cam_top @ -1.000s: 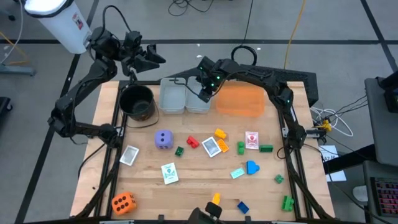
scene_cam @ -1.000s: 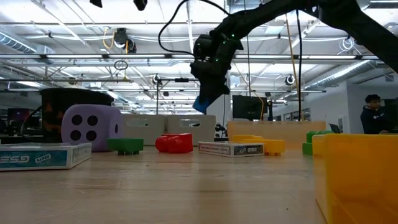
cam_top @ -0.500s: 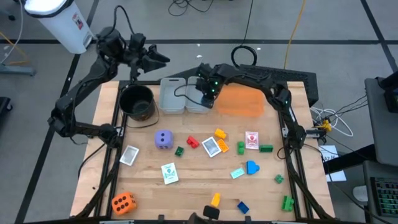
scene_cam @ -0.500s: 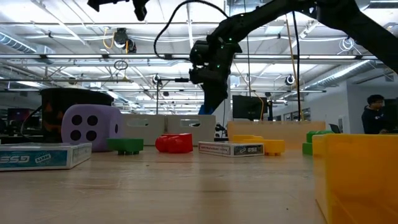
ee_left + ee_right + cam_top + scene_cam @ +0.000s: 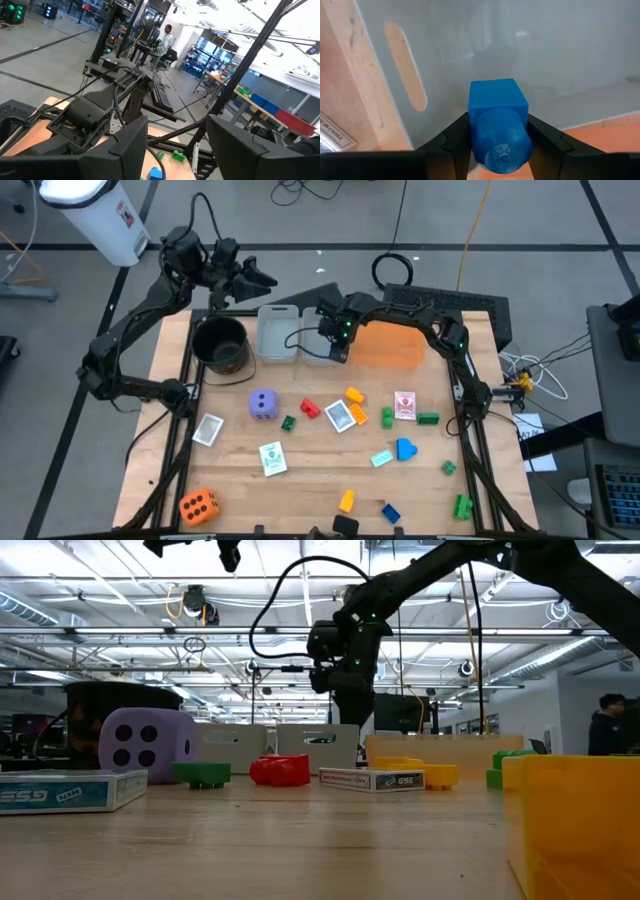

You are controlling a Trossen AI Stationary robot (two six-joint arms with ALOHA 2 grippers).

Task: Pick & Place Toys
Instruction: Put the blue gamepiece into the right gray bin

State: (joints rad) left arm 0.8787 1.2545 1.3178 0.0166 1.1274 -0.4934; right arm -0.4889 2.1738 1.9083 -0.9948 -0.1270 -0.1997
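Note:
My right gripper [image 5: 336,348] reaches down into the right one of two grey bins [image 5: 316,350] at the table's far side, shut on a small blue brick [image 5: 498,117]. In the low view its fingertips are hidden behind the bin's wall [image 5: 318,748]. My left gripper [image 5: 262,278] hangs open and empty, high beyond the table's far left corner. Loose on the table lie a purple die [image 5: 263,403], an orange die [image 5: 198,505], picture cards [image 5: 341,416] and small coloured bricks [image 5: 353,395]. My right gripper pinches the blue brick by two opposite sides [image 5: 472,125] between its two fingers. The fingers point steeply down from above. The brick hangs inside the grey bin with a round stud toward the wrist camera; whether it touches the bin's floor I cannot tell.
A second grey bin [image 5: 278,335] stands left of the first, with a black bucket [image 5: 220,345] farther left. A flat orange tray [image 5: 390,345] lies right of the bins. A yellow brick [image 5: 575,825] stands close to the low camera.
My right gripper has gone down with the blue brick, from above the bin's rim into the bin, and has rolled somewhat. In the low view the brick has sunk out of sight behind the bin's wall.

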